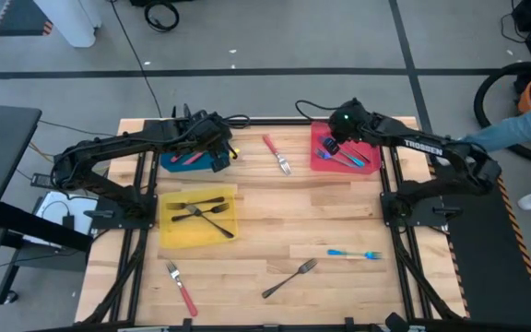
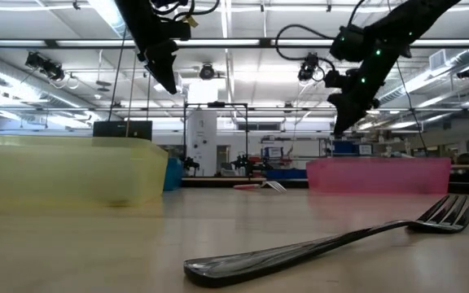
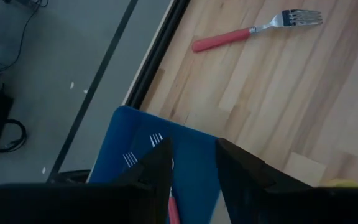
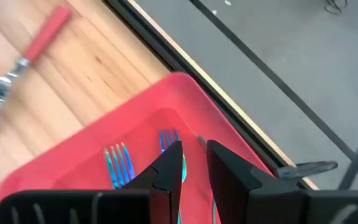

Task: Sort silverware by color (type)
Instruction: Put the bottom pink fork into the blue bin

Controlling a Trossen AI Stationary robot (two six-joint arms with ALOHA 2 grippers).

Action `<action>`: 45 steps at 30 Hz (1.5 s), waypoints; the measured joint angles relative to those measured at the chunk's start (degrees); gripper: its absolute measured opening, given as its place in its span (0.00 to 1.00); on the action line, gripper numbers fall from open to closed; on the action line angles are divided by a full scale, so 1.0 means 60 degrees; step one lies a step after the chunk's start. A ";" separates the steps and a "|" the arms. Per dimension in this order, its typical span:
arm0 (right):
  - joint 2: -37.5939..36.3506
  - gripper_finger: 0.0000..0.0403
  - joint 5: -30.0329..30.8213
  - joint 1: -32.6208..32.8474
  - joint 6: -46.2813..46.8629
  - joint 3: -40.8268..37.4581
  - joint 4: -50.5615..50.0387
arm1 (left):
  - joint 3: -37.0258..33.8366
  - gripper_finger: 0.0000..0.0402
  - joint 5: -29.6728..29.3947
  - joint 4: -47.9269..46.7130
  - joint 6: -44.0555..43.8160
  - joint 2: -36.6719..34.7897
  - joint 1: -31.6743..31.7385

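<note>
My right gripper (image 4: pixel 194 163) hangs open above the red tray (image 4: pixel 73 155), where blue forks (image 4: pixel 118 163) lie flat; nothing is between its fingers. My left gripper (image 3: pixel 194 165) is open over the blue tray (image 3: pixel 197 149), which holds red-handled forks (image 3: pixel 174 213). Dark forks (image 1: pixel 198 214) lie in the yellow tray (image 1: pixel 169 235). On the bare table lie a red fork (image 1: pixel 277 154) at the far middle, a second red fork (image 1: pixel 182 288) near left, a dark fork (image 1: pixel 290 278) and a blue fork (image 1: pixel 353 254).
The blue tray (image 1: pixel 169 166) and the red tray (image 1: pixel 319 161) stand along the far edge, the yellow tray near the left side. Bare wood lies in the table's middle (image 1: pixel 321 207). A person's legs show at the right.
</note>
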 joint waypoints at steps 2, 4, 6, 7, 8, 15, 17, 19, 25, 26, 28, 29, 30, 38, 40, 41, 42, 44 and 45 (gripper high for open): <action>-0.0247 0.20 -0.0164 0.0010 0.0003 0.0000 -0.0028 | 0.0000 0.31 0.0000 -0.0024 0.0003 0.0000 0.0000; -0.0483 0.20 -0.0265 0.0007 0.0028 0.0000 -0.0055 | 0.0000 0.31 0.0000 -0.0081 -0.0004 0.0000 0.0000; -0.0695 0.20 -0.0275 0.0007 0.0083 0.0000 -0.0173 | 0.0000 0.31 0.0000 -0.0157 -0.0004 0.0000 0.0000; -0.0788 0.20 -0.0275 0.0007 0.0091 0.0000 -0.0221 | 0.0000 0.31 0.0000 -0.0175 -0.0004 0.0000 0.0000; -0.0879 0.20 -0.0275 0.0007 0.0097 0.0000 -0.0278 | 0.0000 0.31 0.0009 -0.0209 0.0001 0.0000 -0.0008; -0.1343 0.20 -0.0271 0.0007 0.0087 0.0000 -0.0331 | 0.0000 0.31 0.0641 0.0327 0.1445 0.0014 0.0041; -0.1366 0.20 -0.0271 0.0007 0.0072 0.0000 -0.0151 | 0.0000 0.31 0.0672 0.1124 0.1923 0.0092 0.0167; -0.1366 0.20 -0.0271 0.0007 0.0026 0.0000 -0.0042 | 0.0000 0.31 0.0770 0.1913 0.2426 0.0237 0.0366; -0.1355 0.20 -0.0268 0.0007 0.0010 0.0000 0.0041 | 0.0000 0.31 0.2396 0.3645 0.3921 0.0772 0.0962; -0.1351 0.20 -0.0268 0.0007 0.0011 0.0000 0.0041 | 0.0000 0.31 0.2623 0.3936 0.4110 0.0878 0.1065; -0.1351 0.20 -0.0268 0.0007 0.0007 0.0000 0.0041 | 0.0004 0.31 0.3098 0.4629 0.4484 0.1159 0.1270; -0.1351 0.20 -0.0268 0.0007 0.0007 0.0000 0.0043 | 0.0004 0.31 0.3329 0.4850 0.4624 0.1325 0.1377; -0.1351 0.20 -0.0268 0.0007 0.0010 0.0000 0.0041 | 0.0003 0.31 0.3454 0.4988 0.4739 0.1470 0.1455; -0.1348 0.20 -0.0468 0.0007 0.0004 0.0000 0.0045 | 0.0002 0.31 0.3538 0.3671 0.3172 0.1674 0.1542; -0.1348 0.20 -0.0479 0.0007 0.0004 0.0000 0.0041 | -0.0004 0.31 0.3529 0.2653 0.2596 0.1494 0.1304; -0.1348 0.20 -0.0479 0.0003 0.0004 0.0000 0.0045 | 0.0001 0.31 0.3526 0.2248 0.2393 0.1405 0.1110; -0.1348 0.20 -0.0479 -0.0001 0.0004 0.0000 0.0054 | 0.0007 0.31 0.3536 0.1804 0.2187 0.1332 0.0918; -0.1348 0.20 -0.0479 -0.0003 0.0004 0.0000 0.0087 | -0.0003 0.31 0.3547 0.1085 0.1681 0.1200 0.0487; -0.1348 0.20 -0.0479 -0.0004 0.0004 0.0000 0.0087 | -0.0004 0.31 0.3581 0.0830 0.1345 0.1111 0.0265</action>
